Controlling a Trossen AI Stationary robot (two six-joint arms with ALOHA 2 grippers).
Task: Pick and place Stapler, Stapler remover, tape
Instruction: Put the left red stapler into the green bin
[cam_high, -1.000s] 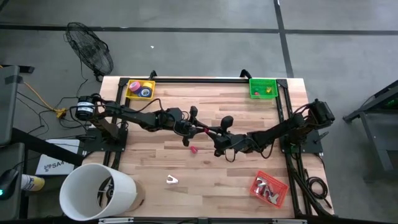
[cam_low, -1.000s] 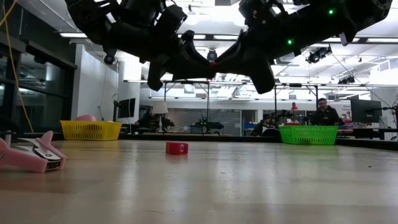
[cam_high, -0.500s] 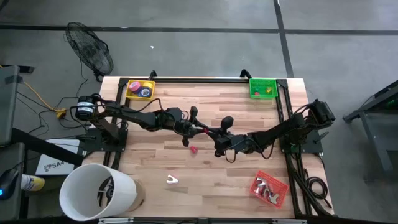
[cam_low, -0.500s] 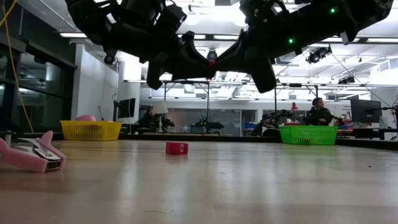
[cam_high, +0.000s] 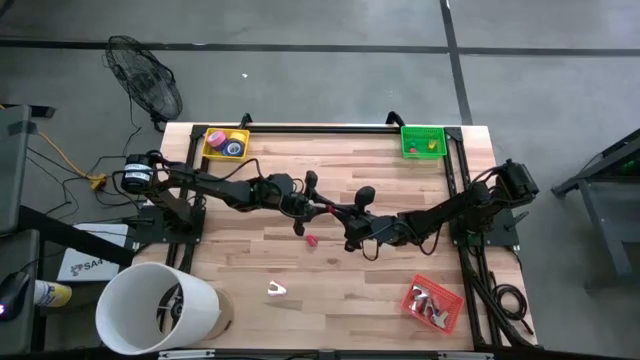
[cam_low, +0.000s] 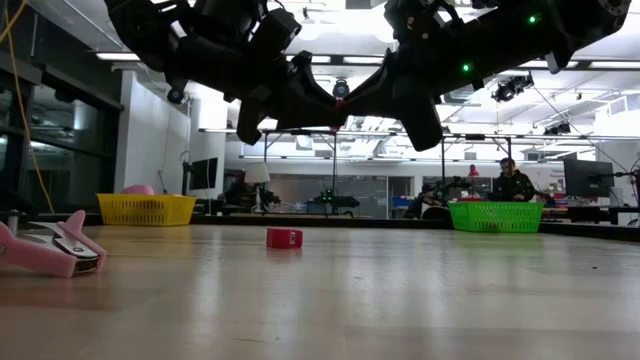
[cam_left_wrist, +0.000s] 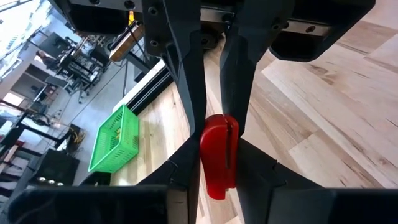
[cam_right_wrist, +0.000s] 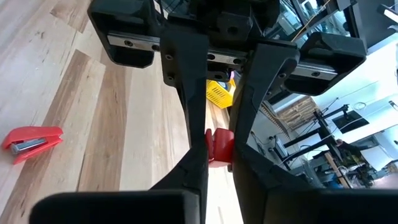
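Item: red stapler (cam_left_wrist: 218, 154), held above mid-table (cam_high: 330, 270) between two claws that meet tip to tip.
Left claw (cam_high: 322, 207): fingers pressed on the stapler's two sides.
Right claw (cam_high: 345, 213): nipped shut on the same stapler from the opposite end.
Second red stapler (cam_low: 284, 237): lying on the table below the claws, untouched.

The table (cam_high: 250, 260) was pale wood in jointed planks, smooth with a soft sheen. The small red stapler (cam_left_wrist: 218, 154) between the fingers (cam_left_wrist: 183, 81) looked like glossy moulded plastic; the fingers were matt black. The yellow basket (cam_high: 226, 143) and green basket (cam_high: 421, 139) were perforated plastic. The pink staple remover (cam_low: 50, 250) was plastic with shiny metal jaws.
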